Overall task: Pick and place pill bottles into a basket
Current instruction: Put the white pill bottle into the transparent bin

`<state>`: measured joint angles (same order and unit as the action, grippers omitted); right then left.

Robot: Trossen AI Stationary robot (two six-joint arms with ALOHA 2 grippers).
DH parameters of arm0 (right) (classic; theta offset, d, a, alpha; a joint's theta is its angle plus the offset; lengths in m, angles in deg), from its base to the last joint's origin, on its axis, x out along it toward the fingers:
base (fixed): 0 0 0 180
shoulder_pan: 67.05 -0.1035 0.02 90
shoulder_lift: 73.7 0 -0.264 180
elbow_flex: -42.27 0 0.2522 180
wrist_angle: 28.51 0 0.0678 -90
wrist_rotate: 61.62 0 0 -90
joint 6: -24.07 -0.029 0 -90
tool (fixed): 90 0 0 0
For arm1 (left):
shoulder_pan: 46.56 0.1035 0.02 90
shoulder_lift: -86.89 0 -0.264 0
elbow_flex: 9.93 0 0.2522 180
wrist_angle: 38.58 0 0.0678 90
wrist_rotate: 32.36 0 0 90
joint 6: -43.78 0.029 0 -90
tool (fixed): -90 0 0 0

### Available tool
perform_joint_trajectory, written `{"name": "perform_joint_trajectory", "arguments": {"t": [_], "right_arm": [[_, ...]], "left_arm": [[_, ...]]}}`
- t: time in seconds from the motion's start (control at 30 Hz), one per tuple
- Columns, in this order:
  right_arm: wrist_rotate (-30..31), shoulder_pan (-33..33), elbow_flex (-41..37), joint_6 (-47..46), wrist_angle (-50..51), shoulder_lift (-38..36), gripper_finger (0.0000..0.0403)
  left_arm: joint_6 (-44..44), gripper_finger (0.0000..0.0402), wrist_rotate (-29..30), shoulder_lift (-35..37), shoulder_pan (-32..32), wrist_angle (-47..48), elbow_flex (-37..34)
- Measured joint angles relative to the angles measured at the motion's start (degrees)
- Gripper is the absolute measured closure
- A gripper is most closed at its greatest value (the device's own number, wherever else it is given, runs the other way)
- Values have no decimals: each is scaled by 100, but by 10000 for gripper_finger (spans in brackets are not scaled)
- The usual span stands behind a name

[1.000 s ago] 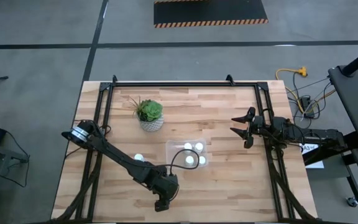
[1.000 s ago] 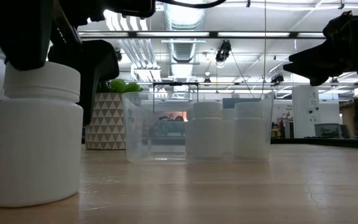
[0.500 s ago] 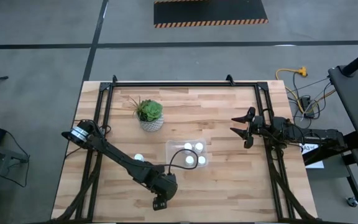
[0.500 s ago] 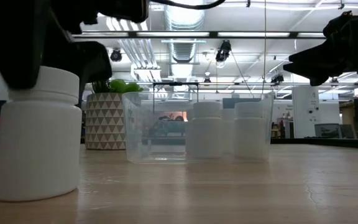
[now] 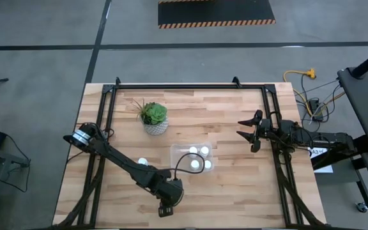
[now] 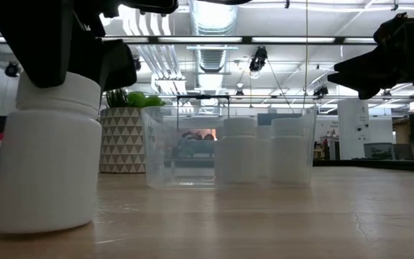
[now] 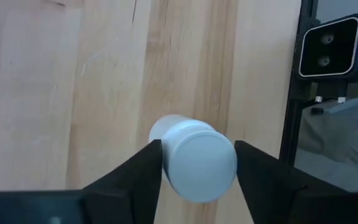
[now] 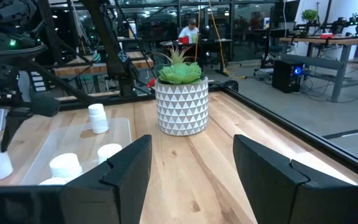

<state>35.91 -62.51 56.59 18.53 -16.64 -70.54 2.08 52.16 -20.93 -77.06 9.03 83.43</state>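
Observation:
A white pill bottle (image 6: 47, 162) stands near the table's near edge, with my left gripper (image 5: 165, 207) shut on its cap. The clear basket (image 5: 193, 160) sits mid-table with several pill bottles (image 5: 199, 157) standing in it. Another pill bottle (image 5: 143, 161) stands on the wood to the basket's left. My right gripper (image 5: 248, 134) hangs open above the table's right side, with nothing between its fingers (image 8: 129, 168). My left gripper pinches the round cap (image 7: 169, 165) of the pill bottle between its two fingers (image 7: 142, 174), one on each side. The fingers come from above, slanting down. The bottle's base (image 6: 42, 226) is on the table, and the bottle leans slightly.
A green plant in a white patterned pot (image 5: 153, 118) stands at the far left of the table. Black frame rails (image 5: 101, 128) run along both sides and the far edge. A small camera (image 7: 328, 43) is mounted at the near edge beside the held bottle.
My left gripper has shut on the bottle's cap without moving from its place. The bottle has shifted a little on the table and now leans slightly.

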Motion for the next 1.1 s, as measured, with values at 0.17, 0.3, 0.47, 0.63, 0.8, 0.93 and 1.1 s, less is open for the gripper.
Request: {"name": "perform_joint_trajectory", "arguments": {"t": [0.17, 0.3, 0.47, 0.63, 0.8, 0.93, 1.1], "right_arm": [[-1, 0, 0, 0, 0, 0, 188], [-2, 0, 0, 0, 0, 0, 188], [-1, 2, -1, 0, 0, 0, 188], [-2, 2, 0, 0, 0, 0, 188], [-1, 2, -1, 0, 0, 0, 188], [-2, 2, 0, 0, 0, 0, 188], [-2, 2, 0, 0, 0, 0, 188]], "left_arm": [[-10, 244, -2, 8, 0, -2, 6], [-219, 257, -9, 40, 7, 20, 8], [-296, 258, 1, 71, 13, 71, 202], [-296, 258, 260, 73, 38, 386, 554], [-293, 258, 595, 73, 128, 785, 926], [-294, 258, 601, 75, 276, 1007, 1166], [-231, 258, 599, 74, 491, 1424, 1515]]}}
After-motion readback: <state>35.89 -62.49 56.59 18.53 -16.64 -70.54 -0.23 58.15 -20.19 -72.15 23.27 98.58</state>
